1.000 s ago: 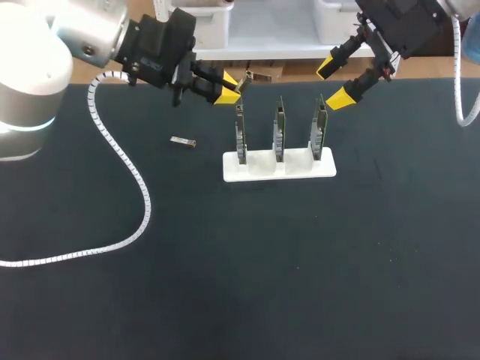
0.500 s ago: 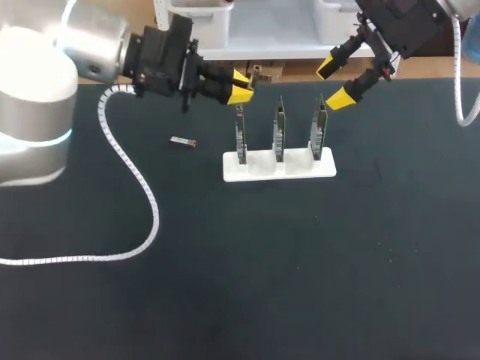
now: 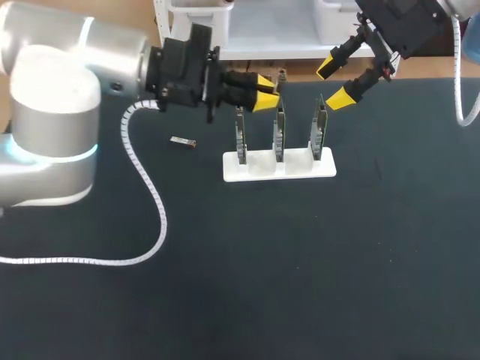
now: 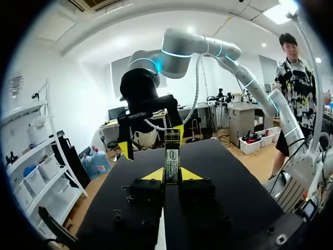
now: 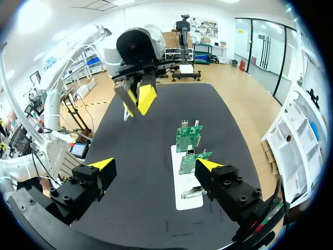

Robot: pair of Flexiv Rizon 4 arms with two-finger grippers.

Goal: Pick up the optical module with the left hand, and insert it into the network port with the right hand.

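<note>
My left gripper (image 3: 265,81) hangs above the back of the table over the left and middle cards, shut on a small metal optical module (image 3: 282,74) that sticks out past its yellow tips. In the left wrist view the module (image 4: 171,156) stands upright between the fingers (image 4: 191,173). My right gripper (image 3: 335,83) hangs open and empty at the back right, just above the right card (image 3: 319,127). From the right wrist, its own gripper (image 5: 156,165) gapes wide, with the left gripper (image 5: 139,99) and its module (image 5: 124,95) ahead of it. The cards carry small metal ports (image 5: 184,124).
A white stand (image 3: 259,168) holds three upright green cards, the left one (image 3: 240,132) and the middle one (image 3: 279,129) under the left gripper. A second small module (image 3: 180,141) lies on the black mat left of the stand. My left arm's white cable (image 3: 142,187) loops across the mat.
My left arm has carried the module to the right, from above the left card to above the left and middle cards. The right arm has stayed put.
</note>
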